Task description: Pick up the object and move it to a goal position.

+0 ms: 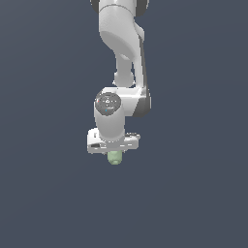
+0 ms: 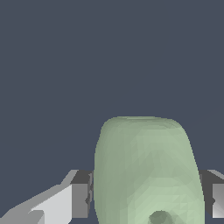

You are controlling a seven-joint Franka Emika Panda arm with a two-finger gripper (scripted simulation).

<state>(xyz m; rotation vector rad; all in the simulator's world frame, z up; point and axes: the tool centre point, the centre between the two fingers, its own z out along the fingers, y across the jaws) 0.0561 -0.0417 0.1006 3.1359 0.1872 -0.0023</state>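
i am reaching straight down with my arm (image 1: 121,43), and my gripper (image 1: 114,156) is sitting at its low end, over a plain dark blue-grey ground (image 1: 43,193). the blob (image 1: 115,157) is hanging just under the white gripper body, poking out below it as a small pale green lump, narrower than the body above it. in the exterior view it is lying a little below the middle of the picture, directly beneath my wrist.

in the wrist view the blob (image 2: 146,170) is filling the space between my fingers (image 2: 81,199), rounded at its far end and widening toward the camera. one dark-padded finger is pressing against each of its sides, with no gap showing on either side, so my hand is clamping on the blob. a round dimple (image 2: 159,217) is showing on the face nearest the camera, right at the picture's edge.

whether the blob is touching the ground or being held clear of it, i cannot tell; the ground is giving no shadow or edge to judge by. nothing else is showing around it in either view.
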